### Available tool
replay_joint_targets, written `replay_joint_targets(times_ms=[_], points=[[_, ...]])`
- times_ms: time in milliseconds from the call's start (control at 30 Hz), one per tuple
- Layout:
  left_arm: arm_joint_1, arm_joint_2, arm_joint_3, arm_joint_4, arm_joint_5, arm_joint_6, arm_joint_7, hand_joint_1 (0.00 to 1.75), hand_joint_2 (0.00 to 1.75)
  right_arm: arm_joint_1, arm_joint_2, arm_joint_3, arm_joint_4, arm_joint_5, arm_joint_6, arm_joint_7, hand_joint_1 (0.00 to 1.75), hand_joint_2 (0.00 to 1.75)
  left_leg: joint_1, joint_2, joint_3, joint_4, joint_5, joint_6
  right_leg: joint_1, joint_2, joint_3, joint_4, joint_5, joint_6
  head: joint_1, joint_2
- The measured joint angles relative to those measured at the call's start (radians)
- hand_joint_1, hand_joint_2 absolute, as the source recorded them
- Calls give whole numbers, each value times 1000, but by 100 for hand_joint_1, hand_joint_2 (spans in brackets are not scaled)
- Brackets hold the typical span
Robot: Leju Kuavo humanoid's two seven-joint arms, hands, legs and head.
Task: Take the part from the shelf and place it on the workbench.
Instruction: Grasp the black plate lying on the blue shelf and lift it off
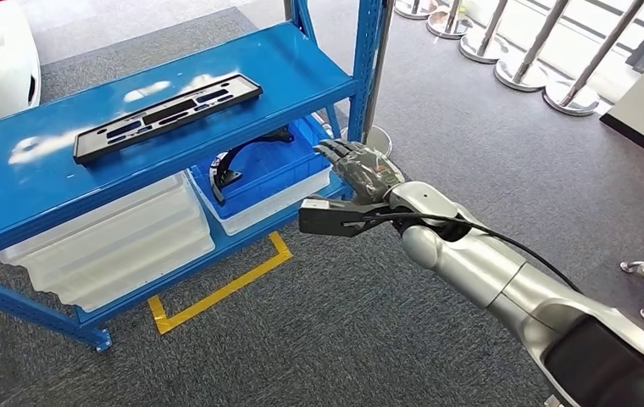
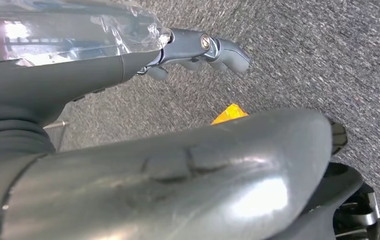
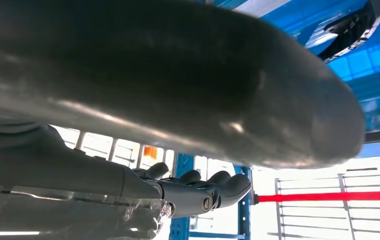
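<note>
Right hand (image 1: 361,165) empty beside blue bin (image 1: 289,174).

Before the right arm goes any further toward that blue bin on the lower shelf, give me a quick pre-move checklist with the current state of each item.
1. Right robot hand holds nothing: ok.
2. Its fingers are apart: ok.
3. Black curved part lies in the blue bin: ok.
4. Hand inside bin: not ok, it is beside the bin's corner.
5. Clearance from the blue upright post: cannot tell.
6. Left robot hand holds nothing: ok.
</note>
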Motion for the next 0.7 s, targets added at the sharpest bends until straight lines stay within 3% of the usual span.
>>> replay_joint_targets(times_ms=[67,100,167,233,267,333,400,467,533,567,633,700], points=[[-2,0,0,0,-1,-1,0,0,0,-1,-2,0,1,1,0,0,0,0,8,-10,-7,25,-20,-22,-11,21,53,-113,46,12,11,0],[-3,1,0,1,-1,-1,0,0,0,-1,-2,1,1,1,0,0,0,0,10,-15,-12,36,-27,-33,-12,30,67,-143,50,9,15,0],[-5,1,0,2,-1,-1,1,0,0,0,-2,2,3,1,0,0,0,0,11,-24,-21,46,-33,-47,-7,32,68,-145,36,-8,13,0],[-4,1,0,2,-1,-1,1,0,0,1,-3,1,3,2,-1,1,0,0,15,-25,-22,51,-38,-56,-3,17,67,-140,31,-28,4,0],[-4,1,-1,2,-1,-1,1,0,0,0,-3,1,3,2,-1,1,0,0,14,-14,-30,73,-51,-59,-2,10,70,-141,30,-36,-2,0],[-5,1,-1,2,-1,-1,1,0,0,-1,-2,1,3,3,-1,0,0,0,9,16,-75,174,-96,-59,4,-6,77,-142,24,-50,-21,0],[-7,1,-1,2,-1,-2,1,0,0,2,-3,2,3,4,-1,1,0,0,2,28,-142,295,-134,-52,14,-25,85,-142,17,-61,-37,0],[-5,1,-1,2,-1,-2,1,0,0,5,-3,2,3,6,-1,1,0,0,-8,31,-166,317,-112,-36,25,-43,94,-142,10,-68,-47,0],[-5,1,-1,2,-1,-2,1,0,0,5,-2,2,3,7,-1,1,0,0,-26,47,-128,211,-39,-8,36,-60,106,-143,2,-73,-58,0],[-6,1,-1,2,-1,-2,1,0,0,4,-2,2,3,7,-1,1,0,0,-37,69,-105,152,-11,8,42,-69,111,-144,-2,-73,-61,0],[-8,2,-1,2,-1,-3,1,0,0,4,-3,2,3,8,-1,1,0,0,-53,102,-78,78,10,27,48,-88,117,-147,-7,-72,-62,0],[-8,2,-1,3,-1,-4,1,0,0,4,-2,1,3,8,-1,2,0,0,-55,94,-74,58,11,29,49,-111,121,-152,-8,-67,-63,0]])
